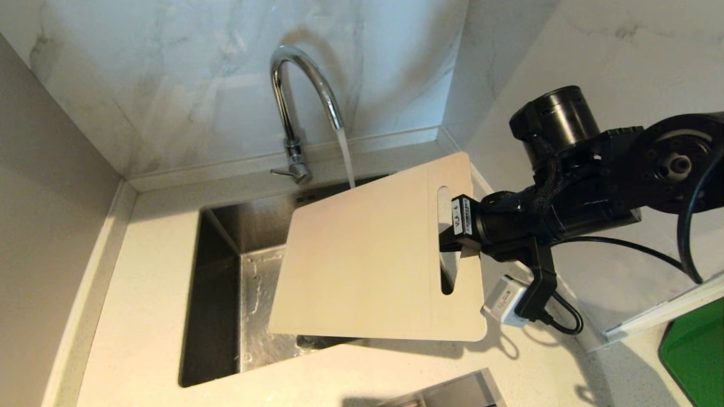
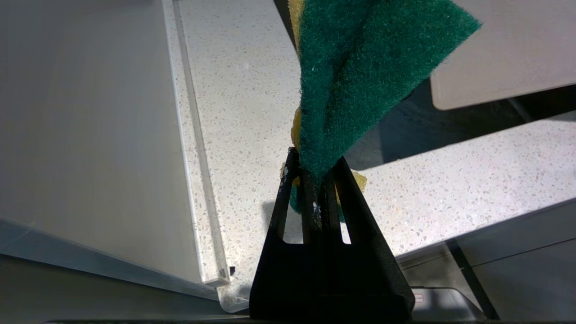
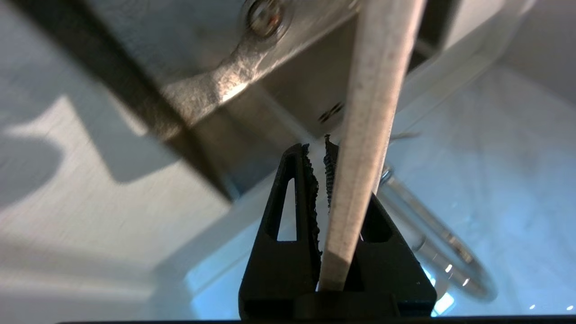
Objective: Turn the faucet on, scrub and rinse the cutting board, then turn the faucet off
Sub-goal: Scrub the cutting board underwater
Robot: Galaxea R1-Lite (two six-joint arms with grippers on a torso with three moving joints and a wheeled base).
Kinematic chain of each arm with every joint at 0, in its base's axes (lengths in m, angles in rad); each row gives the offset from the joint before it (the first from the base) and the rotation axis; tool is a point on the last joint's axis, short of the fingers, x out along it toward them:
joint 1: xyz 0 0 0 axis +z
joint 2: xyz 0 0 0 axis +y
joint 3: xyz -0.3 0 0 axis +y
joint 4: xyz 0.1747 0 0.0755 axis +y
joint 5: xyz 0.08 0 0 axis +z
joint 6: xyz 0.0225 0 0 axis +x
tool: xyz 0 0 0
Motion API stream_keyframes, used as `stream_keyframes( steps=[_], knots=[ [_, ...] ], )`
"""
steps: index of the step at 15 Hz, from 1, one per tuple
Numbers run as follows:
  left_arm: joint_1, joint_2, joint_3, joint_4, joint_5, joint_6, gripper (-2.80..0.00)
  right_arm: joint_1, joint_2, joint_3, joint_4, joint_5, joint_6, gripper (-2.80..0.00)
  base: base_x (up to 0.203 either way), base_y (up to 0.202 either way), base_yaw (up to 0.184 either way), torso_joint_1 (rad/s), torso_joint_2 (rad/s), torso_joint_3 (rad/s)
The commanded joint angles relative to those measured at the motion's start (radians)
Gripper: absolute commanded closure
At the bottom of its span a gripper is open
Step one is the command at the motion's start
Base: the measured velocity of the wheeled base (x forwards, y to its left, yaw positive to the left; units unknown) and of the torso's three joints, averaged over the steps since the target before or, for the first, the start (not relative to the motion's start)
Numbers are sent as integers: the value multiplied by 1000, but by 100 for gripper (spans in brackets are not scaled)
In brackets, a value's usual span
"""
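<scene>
Cutting board (image 1: 367, 265) held tilted over sink (image 1: 218, 294), far edge just in front of faucet (image 1: 294, 107) stream; right gripper (image 1: 452, 226) clamped on handle-slot end. Thin, stiff, probably slippery wet; slot end safest hold. Left gripper (image 2: 315, 180) pinching sponge (image 2: 360, 67), parked

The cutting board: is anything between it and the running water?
Nothing visible. The right gripper holds the cutting board by its handle end, tilted over the sink. The stream from the faucet falls just behind the board's far edge, with only open air between them. The left gripper holds the sponge off to the side.
</scene>
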Motion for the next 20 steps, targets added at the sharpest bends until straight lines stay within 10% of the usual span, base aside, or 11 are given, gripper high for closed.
stream_keyframes(
  steps=[1, 20],
  knots=[
    [0, 1, 2, 0, 0, -1, 0, 6, 31, -2, 3, 39, -16, 0, 0, 0, 0, 0, 0, 0],
    [0, 1, 2, -1, 0, -1, 0, -55, 92, -131, 118, 78, -66, 0, 0, 0, 0, 0, 0, 0]
  ],
)
